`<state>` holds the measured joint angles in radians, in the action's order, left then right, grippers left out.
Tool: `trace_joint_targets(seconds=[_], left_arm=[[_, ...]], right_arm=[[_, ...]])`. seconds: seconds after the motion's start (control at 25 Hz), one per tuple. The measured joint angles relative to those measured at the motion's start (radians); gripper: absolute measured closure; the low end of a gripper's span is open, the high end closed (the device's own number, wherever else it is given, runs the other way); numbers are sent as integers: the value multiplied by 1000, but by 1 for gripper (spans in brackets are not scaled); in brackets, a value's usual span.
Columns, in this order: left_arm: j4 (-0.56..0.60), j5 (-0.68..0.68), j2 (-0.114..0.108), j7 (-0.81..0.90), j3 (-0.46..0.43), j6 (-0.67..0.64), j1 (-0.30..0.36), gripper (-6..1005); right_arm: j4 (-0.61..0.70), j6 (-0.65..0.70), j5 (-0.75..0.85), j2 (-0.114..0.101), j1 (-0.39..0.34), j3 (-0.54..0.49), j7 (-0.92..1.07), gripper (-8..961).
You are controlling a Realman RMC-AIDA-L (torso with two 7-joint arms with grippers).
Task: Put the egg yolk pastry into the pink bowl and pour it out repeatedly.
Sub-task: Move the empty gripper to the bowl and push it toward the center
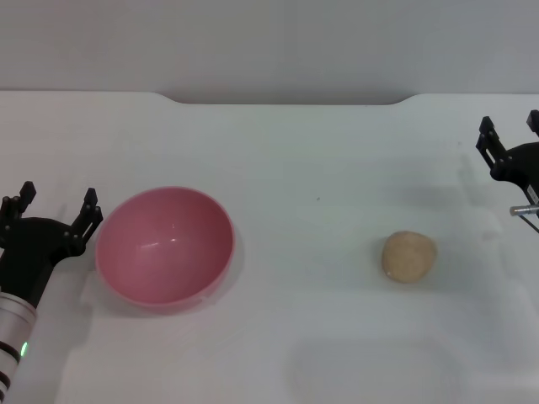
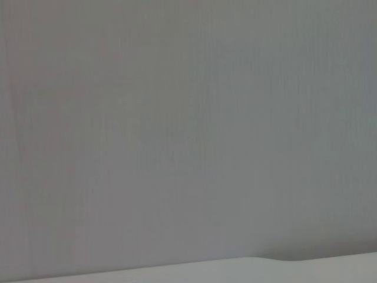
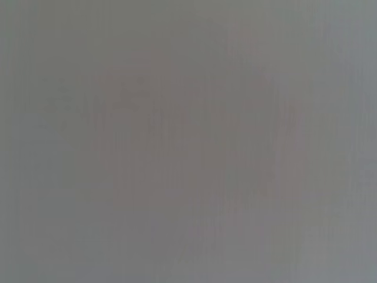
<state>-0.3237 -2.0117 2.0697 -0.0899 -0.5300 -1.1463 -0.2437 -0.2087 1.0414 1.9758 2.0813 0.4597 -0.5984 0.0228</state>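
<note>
The pink bowl (image 1: 165,246) stands upright and empty on the white table at the left. The egg yolk pastry (image 1: 409,256), a small tan ball, lies on the table at the right, well apart from the bowl. My left gripper (image 1: 57,204) is open and empty just left of the bowl's rim. My right gripper (image 1: 510,135) is open and empty at the right edge of the head view, beyond and to the right of the pastry. Neither wrist view shows the bowl or the pastry.
The white table (image 1: 312,168) ends at a far edge against a grey wall (image 1: 269,42). The left wrist view shows only that grey wall and a strip of table edge (image 2: 294,268); the right wrist view shows plain grey.
</note>
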Motion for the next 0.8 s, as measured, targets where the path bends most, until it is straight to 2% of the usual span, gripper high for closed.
trace_joint_targets(seconds=[0.8], left_arm=[[-1,3,0,6,-1,-4,1,143]], right_arm=[[2,0,0,0,-10,2,0,285]])
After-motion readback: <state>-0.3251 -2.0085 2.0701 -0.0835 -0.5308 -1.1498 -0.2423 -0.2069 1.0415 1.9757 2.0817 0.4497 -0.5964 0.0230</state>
